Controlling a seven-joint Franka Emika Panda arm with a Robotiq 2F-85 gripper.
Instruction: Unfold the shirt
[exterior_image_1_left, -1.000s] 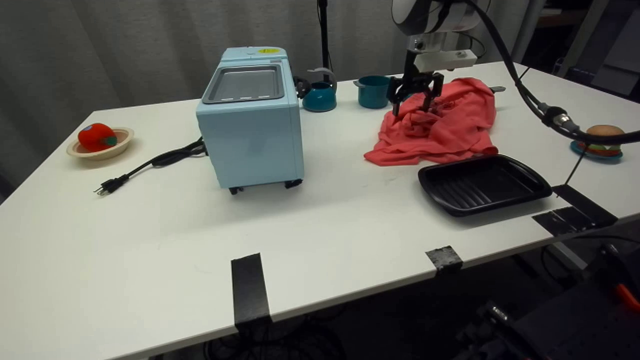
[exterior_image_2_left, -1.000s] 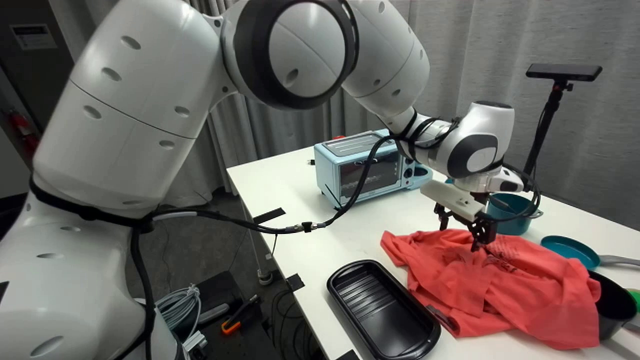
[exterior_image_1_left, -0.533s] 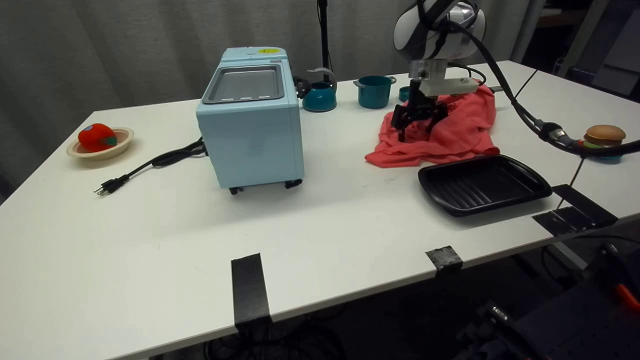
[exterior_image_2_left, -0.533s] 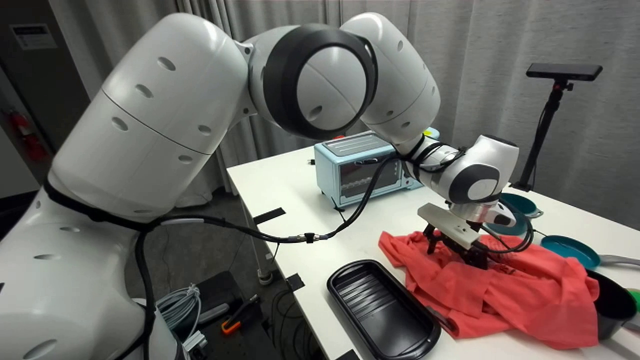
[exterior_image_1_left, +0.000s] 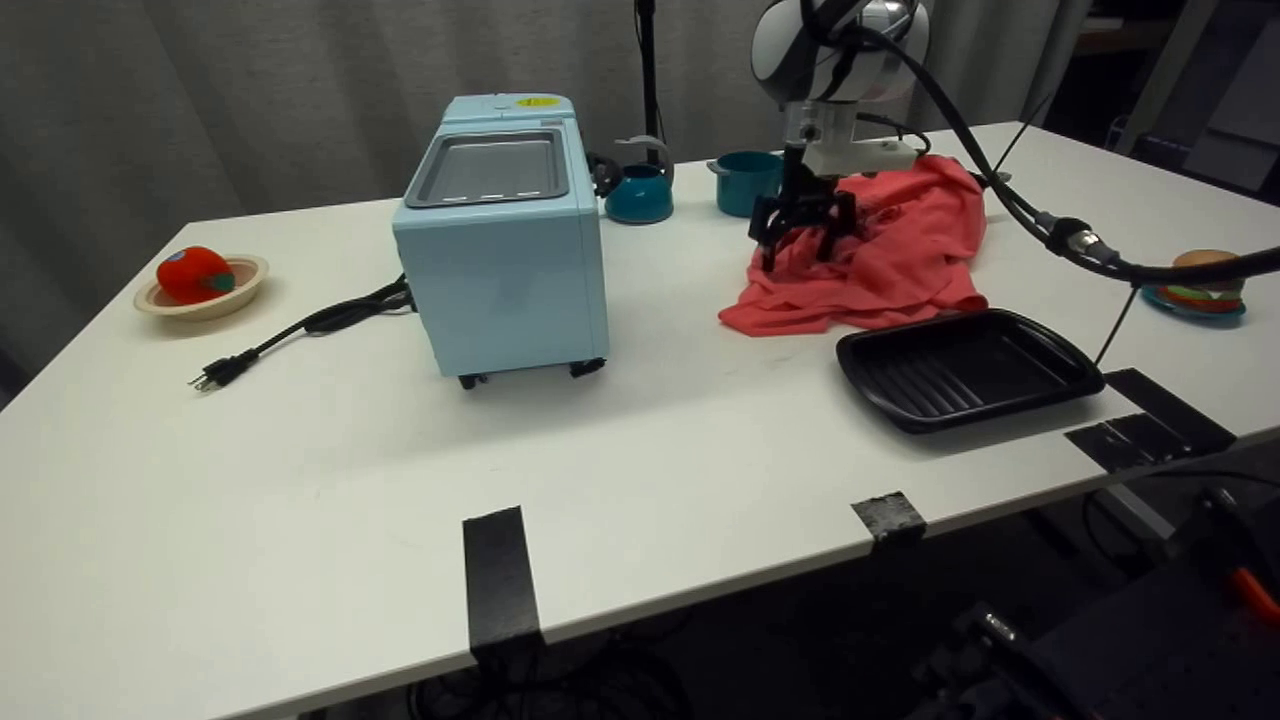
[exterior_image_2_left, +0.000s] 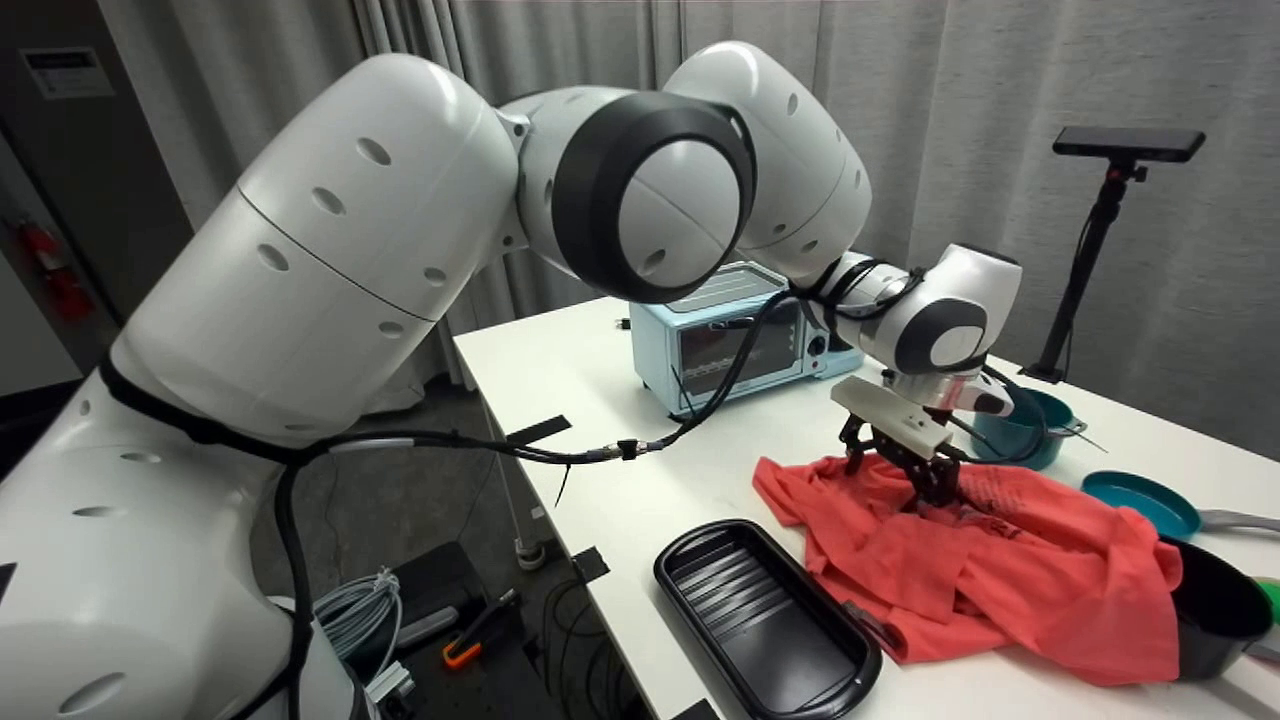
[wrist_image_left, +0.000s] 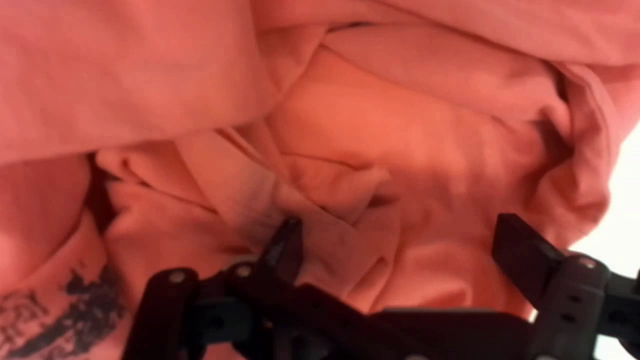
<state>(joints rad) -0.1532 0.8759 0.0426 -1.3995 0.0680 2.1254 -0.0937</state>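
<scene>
The shirt is red cloth, crumpled on the white table (exterior_image_1_left: 640, 450). It shows in both exterior views (exterior_image_1_left: 925, 245) (exterior_image_2_left: 1050, 590) and fills most of the wrist view (wrist_image_left: 150, 100), with many folds and a dark print at the lower left. My gripper (exterior_image_1_left: 797, 257) is over the crumpled part of the shirt, towards its toaster-oven side, pointing down, fingertips at the cloth; it also shows in an exterior view (exterior_image_2_left: 895, 485). In the wrist view the gripper (wrist_image_left: 397, 220) is open, its fingers wide apart with folds of cloth visible between them. Whether the tips press into the cloth is unclear.
A black ridged pan (exterior_image_1_left: 970, 370) lies right beside the shirt. A teal pot (exterior_image_1_left: 745, 185) stands behind the gripper. A teal frying pan (exterior_image_2_left: 1140, 500) and a black pot (exterior_image_2_left: 1215, 605) are close to the shirt. A blue toaster oven (exterior_image_1_left: 500, 270) stands across the table.
My gripper came down onto the shirt, then shifted a little towards the toaster oven and slightly up. The shirt has slid slightly the same way. The fingers look apart throughout.
</scene>
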